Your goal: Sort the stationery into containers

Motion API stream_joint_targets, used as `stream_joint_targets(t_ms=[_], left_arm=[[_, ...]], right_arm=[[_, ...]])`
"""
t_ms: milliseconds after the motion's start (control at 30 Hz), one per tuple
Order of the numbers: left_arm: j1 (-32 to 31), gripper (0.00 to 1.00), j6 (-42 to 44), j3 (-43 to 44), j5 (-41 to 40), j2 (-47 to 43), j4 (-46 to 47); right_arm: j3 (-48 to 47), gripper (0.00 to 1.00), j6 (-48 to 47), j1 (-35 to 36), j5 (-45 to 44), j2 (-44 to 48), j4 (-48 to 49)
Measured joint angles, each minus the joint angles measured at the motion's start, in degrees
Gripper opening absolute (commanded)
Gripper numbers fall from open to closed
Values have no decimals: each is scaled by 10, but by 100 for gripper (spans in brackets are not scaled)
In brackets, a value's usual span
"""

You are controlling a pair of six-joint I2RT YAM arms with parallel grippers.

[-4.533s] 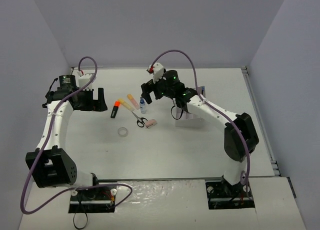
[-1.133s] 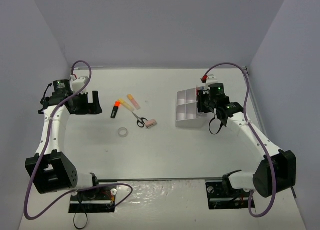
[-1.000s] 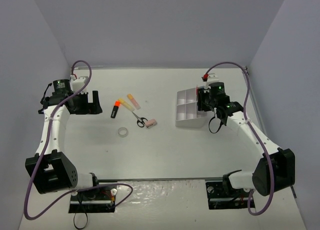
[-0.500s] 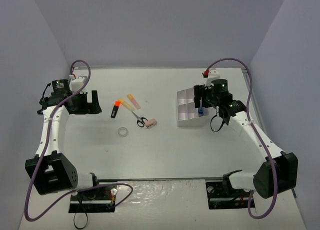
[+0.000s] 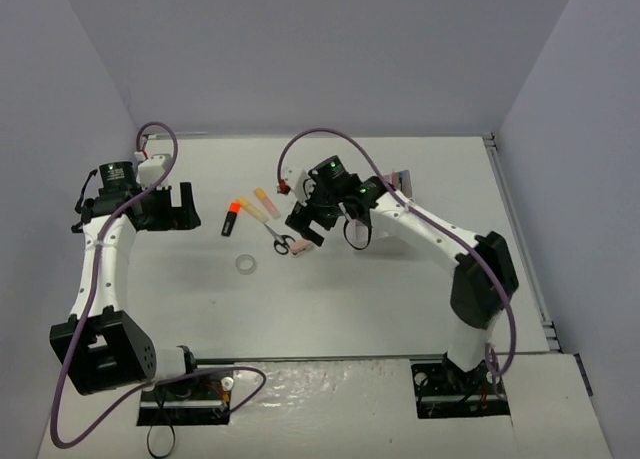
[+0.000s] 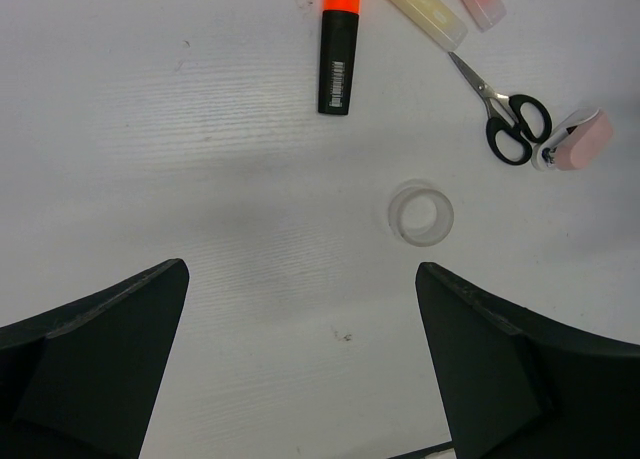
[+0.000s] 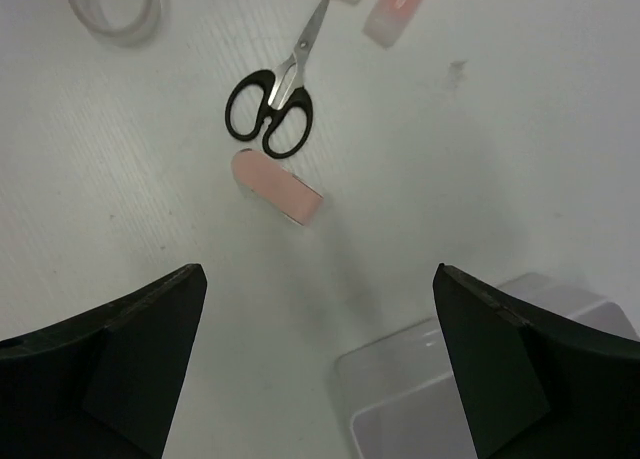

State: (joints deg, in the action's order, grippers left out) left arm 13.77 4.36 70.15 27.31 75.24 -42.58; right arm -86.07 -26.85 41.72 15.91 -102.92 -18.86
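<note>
Right wrist, rt claw [image 7: 318, 309] spread wide, pink mini stapler just beside scissors [image 7: 270, 107]

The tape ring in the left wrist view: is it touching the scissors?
No, the tape ring lies by itself, apart from the scissors, with a clear gap between them.

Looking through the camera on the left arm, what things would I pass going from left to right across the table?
From the left: orange highlighter → clear tape ring → black-handled scissors → pink mini stapler.
</note>
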Motion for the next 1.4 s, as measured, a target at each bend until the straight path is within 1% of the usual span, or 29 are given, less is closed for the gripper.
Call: stream_joint_targets(t_ms=[100, 233, 333, 533, 567, 633, 667, 733, 800, 900, 1100, 1333, 1400], left_arm=[[3, 97, 0, -7, 0, -8, 0], [6, 97, 0, -8, 1, -13, 2], [6, 97, 0, -8, 1, -15, 4], [6, 97, 0, -8, 3, -15, 5], [6, 97, 0, -8, 3, -15, 5], [6, 97, 0, -8, 3, -15, 5], [6, 97, 0, -8, 3, -15, 5], [6, 97, 0, -8, 3, -15, 5], [6, 97, 0, -8, 3, -15, 5], [6, 97, 0, -8, 3, -15, 5], [6, 97, 0, -8, 3, -15, 5], [6, 97, 0, -8, 3, -15, 5], [6, 97, 0, -8, 3, -15, 5]], right_arm=[[-11, 95, -38, 10, -8, -69, -23], [-30, 91, -70, 21, -21, -125, -51], [-55, 88, -84, 32, -32, -164, -51], [-105, 76, -94, 48, -46, -225, -51], [-111, 71, -94, 49, -47, -229, -50], [-116, 55, -94, 51, -49, -234, -45], [-117, 41, -94, 52, -49, -235, -44], [-116, 20, -95, 52, -50, -235, -45], [-115, 5, -94, 52, -51, -235, -45], [-115, 0, -91, 52, -53, -234, -44], [-109, 0, -78, 52, -55, -220, -47], [-99, 0, -38, 41, -52, -139, -53], [-100, 0, -6, 24, -47, -112, -53]])
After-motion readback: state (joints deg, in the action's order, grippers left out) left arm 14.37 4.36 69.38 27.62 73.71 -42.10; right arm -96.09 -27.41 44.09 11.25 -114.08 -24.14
